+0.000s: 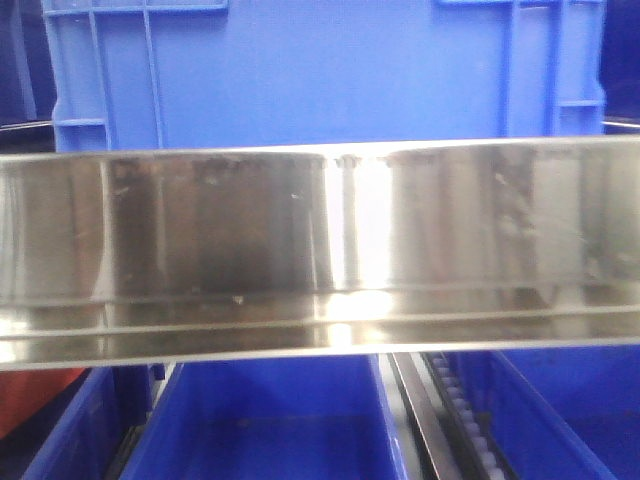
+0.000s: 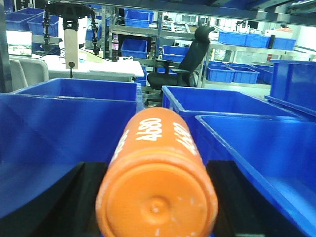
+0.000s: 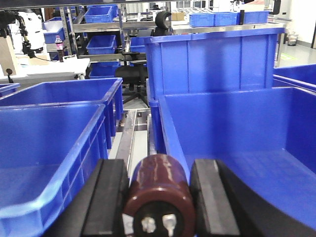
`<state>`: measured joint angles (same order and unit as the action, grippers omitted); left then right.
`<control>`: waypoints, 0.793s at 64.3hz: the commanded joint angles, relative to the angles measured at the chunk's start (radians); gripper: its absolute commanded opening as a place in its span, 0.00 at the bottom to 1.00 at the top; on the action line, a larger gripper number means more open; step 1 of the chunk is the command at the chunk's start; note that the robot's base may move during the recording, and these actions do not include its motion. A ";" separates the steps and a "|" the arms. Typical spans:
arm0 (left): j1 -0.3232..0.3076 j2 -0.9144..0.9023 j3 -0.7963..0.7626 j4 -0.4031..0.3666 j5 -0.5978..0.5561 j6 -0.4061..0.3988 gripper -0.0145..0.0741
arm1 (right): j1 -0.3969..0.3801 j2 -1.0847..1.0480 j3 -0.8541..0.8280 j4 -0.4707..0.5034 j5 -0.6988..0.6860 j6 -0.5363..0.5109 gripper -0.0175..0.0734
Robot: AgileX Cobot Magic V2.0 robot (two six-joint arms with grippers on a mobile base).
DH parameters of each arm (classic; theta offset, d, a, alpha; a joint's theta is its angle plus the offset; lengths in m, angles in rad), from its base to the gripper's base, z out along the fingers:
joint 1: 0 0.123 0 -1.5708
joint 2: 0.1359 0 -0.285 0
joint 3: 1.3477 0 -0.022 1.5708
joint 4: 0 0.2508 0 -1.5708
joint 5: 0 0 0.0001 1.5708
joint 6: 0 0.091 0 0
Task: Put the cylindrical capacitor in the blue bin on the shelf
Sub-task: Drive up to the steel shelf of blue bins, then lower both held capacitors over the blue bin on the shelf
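My right gripper (image 3: 158, 170) is shut on the cylindrical capacitor (image 3: 159, 192), a glossy dark brown can with two metal terminals facing the camera. It hangs over the gap between two blue bins, just left of the rim of the large bin (image 3: 237, 143). My left gripper (image 2: 155, 170) is shut on an orange cylinder (image 2: 157, 197) printed "4680", held above more blue bins. In the front view the shelf's shiny steel front rail (image 1: 320, 250) spans the frame. A blue bin (image 1: 300, 70) stands on it.
Below the rail sit further blue bins (image 1: 270, 420) and a roller track (image 1: 450, 410). Another bin (image 3: 49, 148) lies left of the capacitor, with a tall blue crate (image 3: 212, 59) behind. A black office chair (image 2: 190, 54) and racks of bins stand in the background.
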<state>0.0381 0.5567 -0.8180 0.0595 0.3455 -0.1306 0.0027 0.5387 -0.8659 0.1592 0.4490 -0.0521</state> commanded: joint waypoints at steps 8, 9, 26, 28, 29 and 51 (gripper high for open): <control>-0.001 -0.004 -0.002 0.000 -0.028 -0.004 0.04 | 0.000 -0.004 0.000 -0.006 -0.031 -0.002 0.01; -0.001 -0.004 -0.002 0.000 -0.028 -0.004 0.04 | 0.000 -0.004 0.000 -0.006 -0.031 -0.002 0.01; -0.001 -0.004 -0.002 0.000 -0.028 -0.004 0.04 | 0.000 -0.004 0.000 -0.006 -0.031 -0.002 0.01; -0.001 -0.004 -0.002 0.000 -0.028 -0.004 0.04 | 0.000 -0.004 0.000 -0.006 -0.031 -0.002 0.01; -0.001 -0.004 -0.002 0.000 -0.028 -0.004 0.04 | 0.000 -0.004 0.000 -0.006 -0.031 -0.002 0.01; -0.001 -0.004 -0.002 0.000 -0.028 -0.004 0.04 | 0.000 -0.004 0.000 -0.006 -0.031 -0.002 0.01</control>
<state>0.0381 0.5567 -0.8180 0.0595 0.3455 -0.1306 0.0027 0.5387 -0.8659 0.1592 0.4490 -0.0521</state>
